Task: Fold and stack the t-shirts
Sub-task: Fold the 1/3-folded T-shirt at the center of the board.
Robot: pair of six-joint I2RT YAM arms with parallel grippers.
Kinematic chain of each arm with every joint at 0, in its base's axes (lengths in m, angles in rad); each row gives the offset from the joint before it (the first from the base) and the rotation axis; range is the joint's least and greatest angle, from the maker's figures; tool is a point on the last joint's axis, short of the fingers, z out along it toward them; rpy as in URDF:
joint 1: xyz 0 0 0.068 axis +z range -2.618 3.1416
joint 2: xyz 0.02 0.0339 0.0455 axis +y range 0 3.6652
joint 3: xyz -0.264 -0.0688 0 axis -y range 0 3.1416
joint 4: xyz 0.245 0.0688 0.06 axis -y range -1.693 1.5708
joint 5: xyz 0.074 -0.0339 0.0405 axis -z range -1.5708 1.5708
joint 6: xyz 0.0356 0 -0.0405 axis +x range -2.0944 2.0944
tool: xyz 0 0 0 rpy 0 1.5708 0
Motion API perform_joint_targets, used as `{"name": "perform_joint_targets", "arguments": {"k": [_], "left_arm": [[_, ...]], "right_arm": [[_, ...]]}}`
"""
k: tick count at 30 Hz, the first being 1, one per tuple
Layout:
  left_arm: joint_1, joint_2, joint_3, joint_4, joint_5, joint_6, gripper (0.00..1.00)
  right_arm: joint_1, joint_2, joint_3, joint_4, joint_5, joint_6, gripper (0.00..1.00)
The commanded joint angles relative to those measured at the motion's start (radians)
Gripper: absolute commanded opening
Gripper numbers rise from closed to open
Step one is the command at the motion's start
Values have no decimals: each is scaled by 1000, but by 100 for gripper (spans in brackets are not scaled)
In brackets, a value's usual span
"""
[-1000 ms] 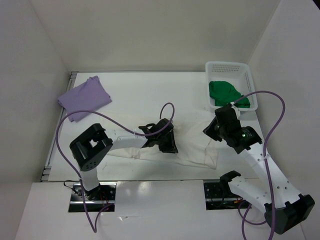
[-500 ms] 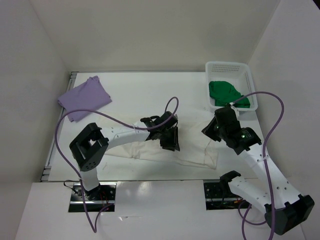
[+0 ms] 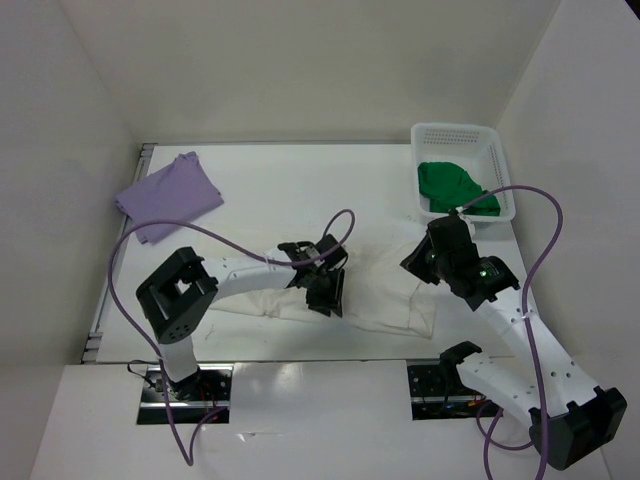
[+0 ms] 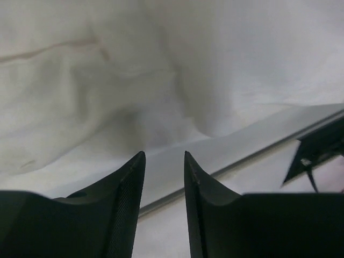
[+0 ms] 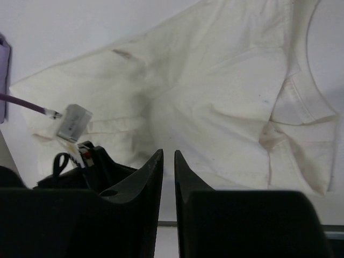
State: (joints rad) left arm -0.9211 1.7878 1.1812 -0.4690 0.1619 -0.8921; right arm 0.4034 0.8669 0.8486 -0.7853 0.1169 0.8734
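Under the parted, empty left hand (image 3: 327, 298) the white shirt (image 3: 385, 300) lies half folded, purple one (image 3: 168, 195) looks done off to its left, green one (image 3: 455, 187) waits in the basket (image 3: 455, 132) past the barely-parted right hand (image 3: 415, 265).

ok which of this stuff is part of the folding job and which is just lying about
Job: white t-shirt, lavender t-shirt, green t-shirt.
Lying about: white basket, which holds the green one.
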Motion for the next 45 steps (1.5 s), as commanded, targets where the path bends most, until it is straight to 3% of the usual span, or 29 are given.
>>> {"name": "perform_joint_targets", "arguments": {"k": [1, 5, 16, 25, 33, 38, 45], "left_arm": [[1, -73, -102, 134, 10, -70, 42], [1, -51, -94, 182, 47, -108, 49], [1, -88, -84, 227, 36, -140, 46], [1, -2, -74, 285, 31, -163, 49], [1, 39, -35, 274, 22, -143, 29], [1, 59, 0, 201, 13, -82, 9], [1, -1, 95, -44, 39, 47, 6]], "right_arm": [[-2, 3, -6, 43, -3, -5, 19], [-2, 3, -6, 43, -3, -5, 19], [-2, 3, -6, 43, -22, -5, 19], [-2, -6, -16, 43, -31, -5, 19], [-2, -16, -34, 54, -52, 4, 19], [-2, -16, -34, 54, -52, 4, 19], [-2, -16, -34, 64, -52, 4, 20]]}}
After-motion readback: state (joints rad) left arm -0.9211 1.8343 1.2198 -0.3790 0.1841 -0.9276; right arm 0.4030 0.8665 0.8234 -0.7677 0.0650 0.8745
